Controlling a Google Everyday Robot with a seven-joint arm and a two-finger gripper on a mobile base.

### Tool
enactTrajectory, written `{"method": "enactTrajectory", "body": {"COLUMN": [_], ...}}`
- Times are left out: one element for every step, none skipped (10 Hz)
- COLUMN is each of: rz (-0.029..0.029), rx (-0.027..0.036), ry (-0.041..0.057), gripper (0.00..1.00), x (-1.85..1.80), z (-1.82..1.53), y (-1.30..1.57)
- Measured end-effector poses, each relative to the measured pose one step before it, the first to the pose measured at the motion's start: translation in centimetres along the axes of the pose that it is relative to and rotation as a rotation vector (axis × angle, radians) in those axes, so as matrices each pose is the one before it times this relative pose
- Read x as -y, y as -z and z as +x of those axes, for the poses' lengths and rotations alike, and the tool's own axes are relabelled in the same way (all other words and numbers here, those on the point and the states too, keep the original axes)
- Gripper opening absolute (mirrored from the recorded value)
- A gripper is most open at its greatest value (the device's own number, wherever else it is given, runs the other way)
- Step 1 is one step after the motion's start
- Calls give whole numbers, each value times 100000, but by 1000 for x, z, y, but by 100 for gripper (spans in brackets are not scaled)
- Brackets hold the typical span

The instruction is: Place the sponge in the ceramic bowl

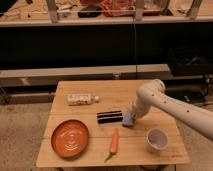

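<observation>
I see gripper [132, 114] low over table [90, 90], centre-right, right on sponge [128, 120]; can't tell if it's gripping or let go. Sponge looks down on tabletop, just right of black bar [109, 117], btwn orange bowl [70, 138] & white cup [156, 139]. Carrot [114, 142] near.

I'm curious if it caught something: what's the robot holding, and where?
Cannot tell: the pincer is down at the sponge, and any grip is hidden.
</observation>
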Motion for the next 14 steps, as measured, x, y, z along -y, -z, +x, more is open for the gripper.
{"method": "enactTrajectory", "body": {"rz": [-428, -127, -136, -72, 19, 58, -433, 9, 196, 135, -201, -151, -555, -321], "rx": [180, 92, 55, 311, 470, 165, 450, 160, 160, 261, 710, 677, 200, 177], "ry": [705, 765, 1214, 1191, 1422, 479, -379, 41, 251, 421, 529, 342, 106, 287], "gripper": [50, 45, 44, 48, 57, 67, 77, 80, 79, 74, 74, 79, 80, 80], "x": [-89, -30, 106, 446, 562, 39, -759, -631, -651, -20, 201, 91, -268, -4], "z": [-168, -10, -182, -315, -316, -6, 230, 236, 190, -43, -321, -235, -10, 102], "y": [122, -144, -176, -66, -42, 35, -111, -68, -239, -73, -245, -516, -529, -187]}}
